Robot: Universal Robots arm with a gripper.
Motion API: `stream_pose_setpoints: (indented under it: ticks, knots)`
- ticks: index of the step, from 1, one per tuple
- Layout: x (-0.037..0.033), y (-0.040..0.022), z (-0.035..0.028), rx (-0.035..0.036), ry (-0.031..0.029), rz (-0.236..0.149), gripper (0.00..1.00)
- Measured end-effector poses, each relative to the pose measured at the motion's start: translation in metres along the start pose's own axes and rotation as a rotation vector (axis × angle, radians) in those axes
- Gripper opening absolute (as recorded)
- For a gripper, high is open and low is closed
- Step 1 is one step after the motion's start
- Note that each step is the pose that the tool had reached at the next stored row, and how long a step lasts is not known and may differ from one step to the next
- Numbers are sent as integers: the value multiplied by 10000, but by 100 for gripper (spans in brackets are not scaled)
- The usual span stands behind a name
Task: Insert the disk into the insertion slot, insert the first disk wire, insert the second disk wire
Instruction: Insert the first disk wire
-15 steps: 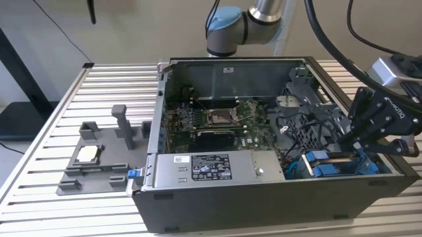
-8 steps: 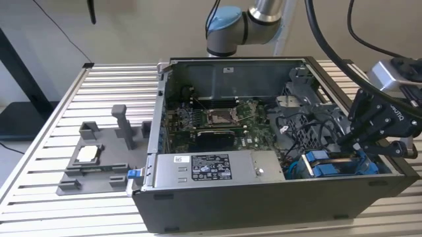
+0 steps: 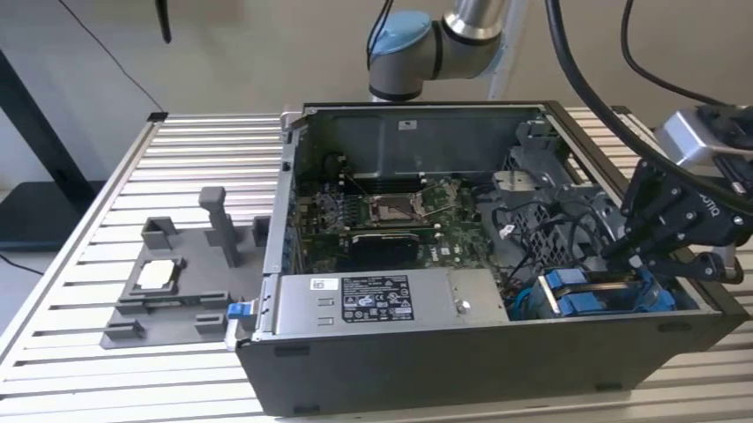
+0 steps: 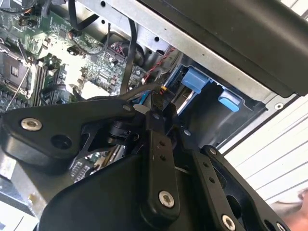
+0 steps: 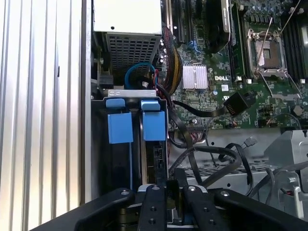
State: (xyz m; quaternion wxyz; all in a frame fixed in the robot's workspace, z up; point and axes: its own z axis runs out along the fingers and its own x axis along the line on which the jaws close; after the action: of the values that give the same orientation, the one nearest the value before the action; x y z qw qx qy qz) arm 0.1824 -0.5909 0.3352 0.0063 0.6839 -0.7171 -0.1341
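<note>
As far as we can judge, step one is done. The disk point(image 5: 154, 126) sits in the insertion slot point(image 5: 130, 92), in the near corner of the PC case point(image 3: 389, 370) on the exterior view's right, beside the power-supply box point(image 3: 376, 304). Its bright blue carrier tab lies level with the bay's rim, next to a second blue tab on the neighbouring bay. Beyond the tab only the drive's dark end face shows; the label is hidden. The exterior view shows the same blue fittings down inside that corner.

Wires are not done, by our read. The claw point(image 4: 158, 111) hangs right over the disk's end with its fingers drawn together. It looks clamped on a small black plug point(image 4: 161, 97) with red, yellow and black leads running off it. We take that as the first disk wire, held just above the drive. We can't tell whether it touches the drive's port.

A second black plug point(image 5: 238, 102) on a flat black cable lies loose over the motherboard point(image 5: 211, 91), well apart from the disk. So the second wire looks unplugged too.

The case stands on the slatted desk point(image 3: 189, 150). A grey fixture block point(image 3: 176, 282) sits on the exterior view's left, well apart from the claw.
</note>
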Motion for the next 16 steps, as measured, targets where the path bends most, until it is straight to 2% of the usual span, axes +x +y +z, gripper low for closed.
stream_pose_setpoints:
  ticks: [11, 16]
  knots:
    - [11, -13, 20, -10, -2, 5, 19]
    - [28, -14, 17, -65, -2, 24, 19]
